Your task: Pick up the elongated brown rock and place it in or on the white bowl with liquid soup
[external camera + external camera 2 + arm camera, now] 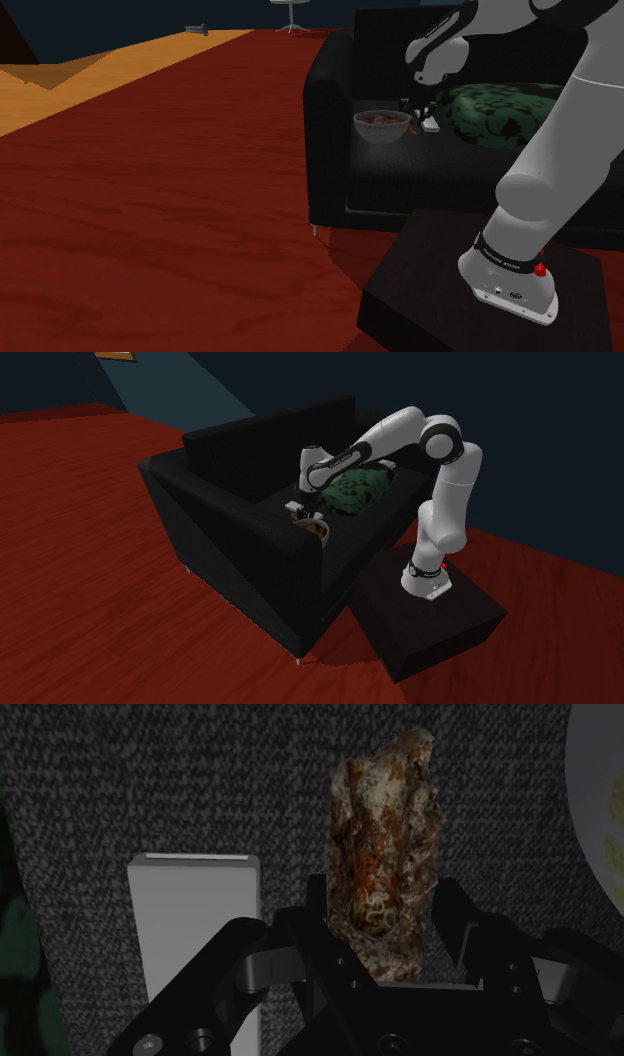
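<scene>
One elongated brown rock (pixel 385 824), mottled with rust and pale patches, is sitting clamped between the two black fingers of the claw (pixel 382 916), sticking out past the fingertips. The claw is hanging over the seat of a black sofa (pixel 330 160), just beside the one white bowl (pixel 380 124) of soup, which is resting at the seat's end next to the armrest. One white block (pixel 195 924) is lying on the seat close by the claw. One green patterned cushion (pixel 500 112) is lying farther along the seat, on the claw's other side from the bowl.
</scene>
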Motion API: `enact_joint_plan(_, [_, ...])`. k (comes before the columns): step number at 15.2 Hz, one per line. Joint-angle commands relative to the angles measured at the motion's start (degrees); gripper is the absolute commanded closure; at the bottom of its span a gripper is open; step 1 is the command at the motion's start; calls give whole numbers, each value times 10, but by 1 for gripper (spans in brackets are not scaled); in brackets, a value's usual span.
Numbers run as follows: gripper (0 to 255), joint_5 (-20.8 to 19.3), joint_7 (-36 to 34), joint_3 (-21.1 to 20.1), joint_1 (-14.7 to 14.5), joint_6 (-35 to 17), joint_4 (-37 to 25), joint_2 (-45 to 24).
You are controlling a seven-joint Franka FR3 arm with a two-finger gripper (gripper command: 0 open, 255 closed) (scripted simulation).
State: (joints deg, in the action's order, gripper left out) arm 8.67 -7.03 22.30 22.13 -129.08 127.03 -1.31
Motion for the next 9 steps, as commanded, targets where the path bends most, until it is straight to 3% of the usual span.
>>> enact_joint_plan(1, [255,-5,-4,0,0,11,-5,8])
enact_joint_plan(9, [255,-24,-22,0,0,70,-36,38])
